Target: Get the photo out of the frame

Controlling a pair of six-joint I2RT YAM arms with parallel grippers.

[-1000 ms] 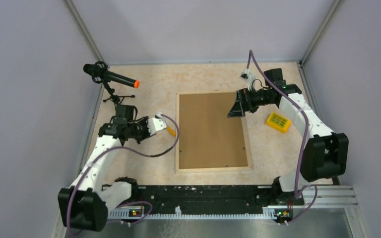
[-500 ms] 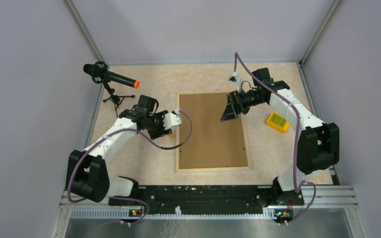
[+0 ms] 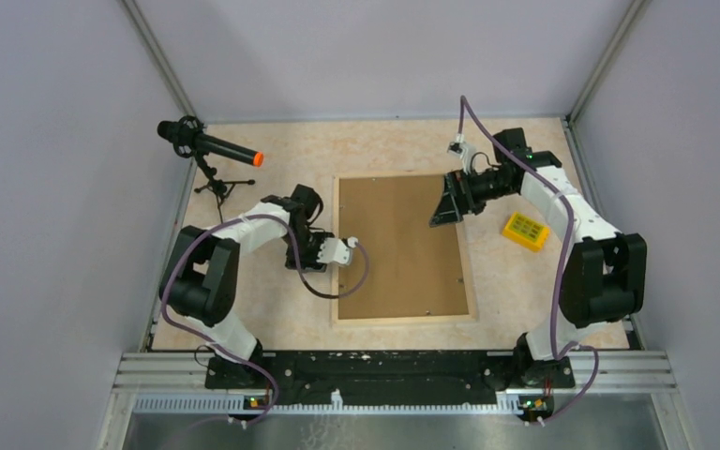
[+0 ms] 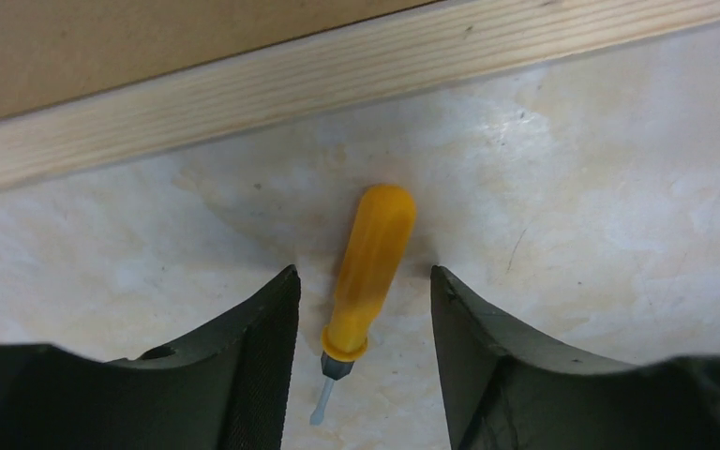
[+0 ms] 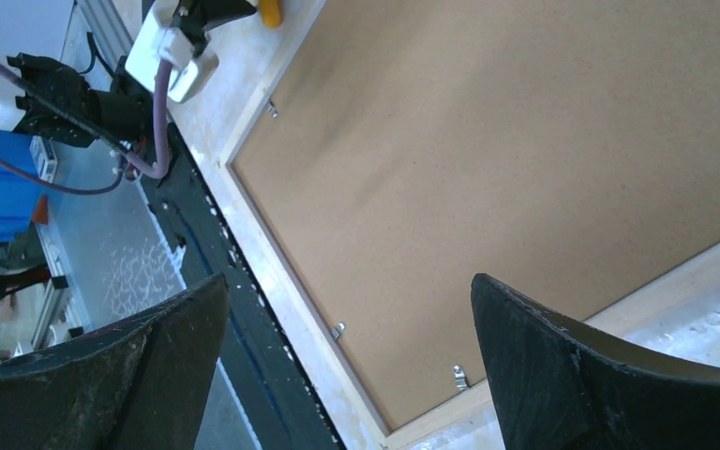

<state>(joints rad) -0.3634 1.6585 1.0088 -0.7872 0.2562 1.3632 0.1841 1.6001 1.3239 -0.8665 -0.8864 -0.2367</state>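
The frame (image 3: 401, 246) lay back-up; the left tool (image 4: 361, 281), arm folded low, gaped astride a yellow screwdriver (image 4: 375, 234); the right tool (image 5: 349, 286) hung spread above its far-right corner.

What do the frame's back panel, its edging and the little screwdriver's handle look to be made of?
Back panel: apparently matte brown fibreboard, uniform and finely speckled. Edging: bare pale wood, with visible grain lines. Screwdriver handle: probably translucent yellow-orange plastic, smooth with a soft sheen.
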